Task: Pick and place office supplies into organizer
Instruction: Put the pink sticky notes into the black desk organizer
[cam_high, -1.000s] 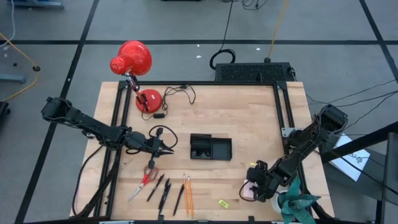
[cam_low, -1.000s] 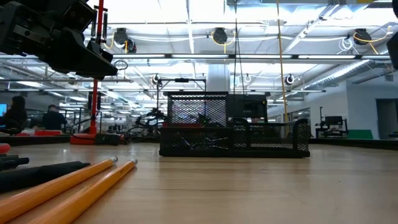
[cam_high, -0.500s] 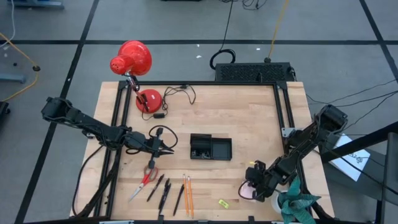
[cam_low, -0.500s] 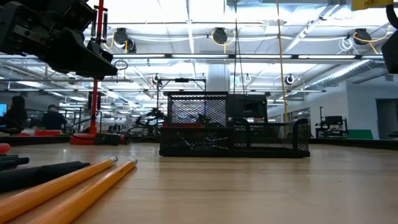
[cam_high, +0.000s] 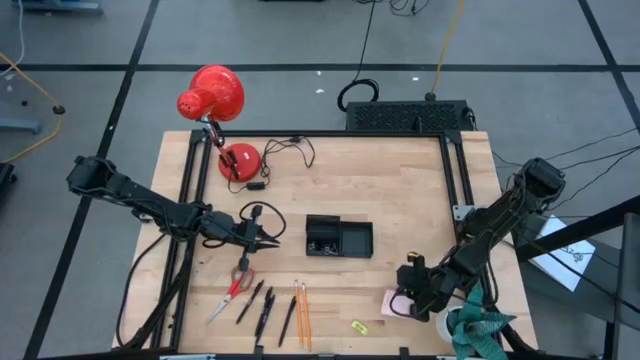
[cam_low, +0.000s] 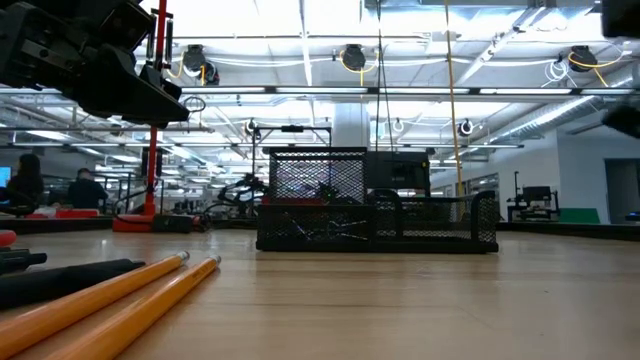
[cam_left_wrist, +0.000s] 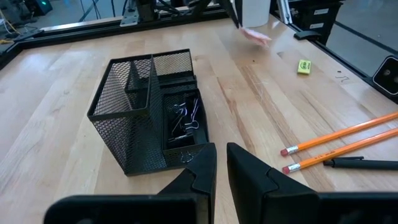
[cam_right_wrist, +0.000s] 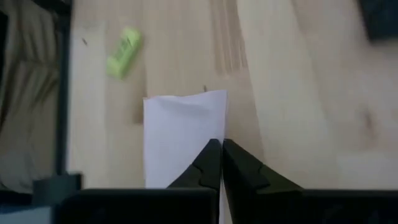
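The pink sticky-note pad (cam_high: 391, 303) hangs near the table's front right, in my shut right gripper (cam_high: 403, 299). The black mesh organizer (cam_high: 338, 238) stands mid-table with binder clips (cam_left_wrist: 184, 121) in one compartment. My left gripper (cam_high: 272, 241) hovers just left of it, fingers nearly together around nothing. Along the front edge lie the red-handled scissors (cam_high: 237, 289), black pens (cam_high: 259, 306), orange pencils (cam_high: 302, 312) and the small yellow piece (cam_high: 360, 326). My right gripper pinches the sticky-note pad by one edge (cam_right_wrist: 208, 144) between its two fingers. The fingers slant down from the table's right side. The pad reaches out ahead of the fingertips and, in the left wrist view, hangs tilted (cam_left_wrist: 255, 35) clear of the table.
A red desk lamp (cam_high: 214, 94) with its round base (cam_high: 238, 160) and cord stands at the far left. A black box with cables (cam_high: 405, 115) sits beyond the far edge. A teal plant (cam_high: 478, 328) is at the front right corner. Bare wood lies right of the organizer.
My right gripper has shut on the sticky-note pad and risen, tipping less steeply, so the pad has come off the table and now shows beside the fingers.
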